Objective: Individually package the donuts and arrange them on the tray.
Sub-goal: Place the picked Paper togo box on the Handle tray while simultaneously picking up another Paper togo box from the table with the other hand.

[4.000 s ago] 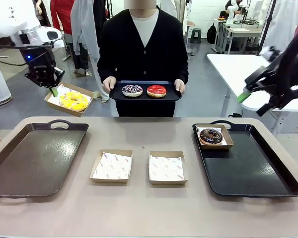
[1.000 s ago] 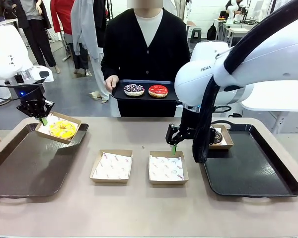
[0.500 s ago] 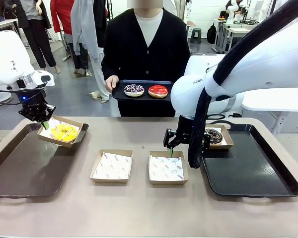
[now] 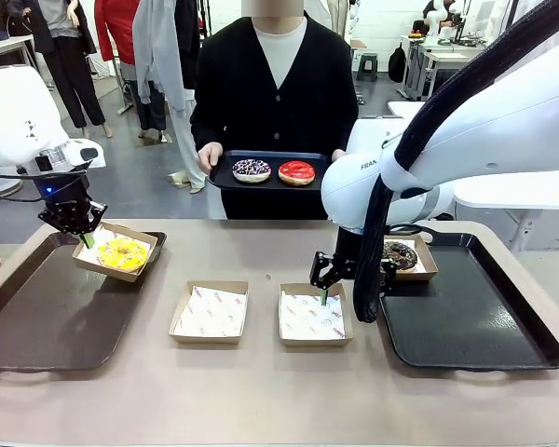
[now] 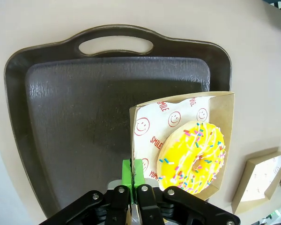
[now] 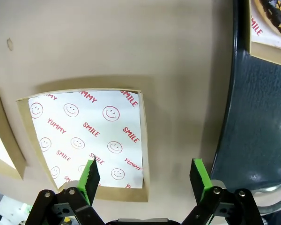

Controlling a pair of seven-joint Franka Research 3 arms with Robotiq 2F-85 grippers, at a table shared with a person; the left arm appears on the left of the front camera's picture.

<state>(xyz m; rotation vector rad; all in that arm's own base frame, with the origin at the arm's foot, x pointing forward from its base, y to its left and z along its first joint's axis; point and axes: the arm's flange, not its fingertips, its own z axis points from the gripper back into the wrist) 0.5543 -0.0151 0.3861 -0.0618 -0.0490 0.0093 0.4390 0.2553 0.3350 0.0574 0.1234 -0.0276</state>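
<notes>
Lowering toward left tray [image 4: 37, 321]: left gripper [image 4: 83, 238] pinching yellow-donut box [image 4: 142, 264]; right gripper [image 4: 324, 294], open, sunk nearer empty box [image 4: 314, 318].

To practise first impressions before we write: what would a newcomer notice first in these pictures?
The left gripper, shut on the edge of a cardboard box with a yellow donut, holds it over the left tray's far corner. The right gripper hangs open above an empty box at mid-table. Across the table a person holds a small tray with a sprinkled donut and a red donut.
</notes>
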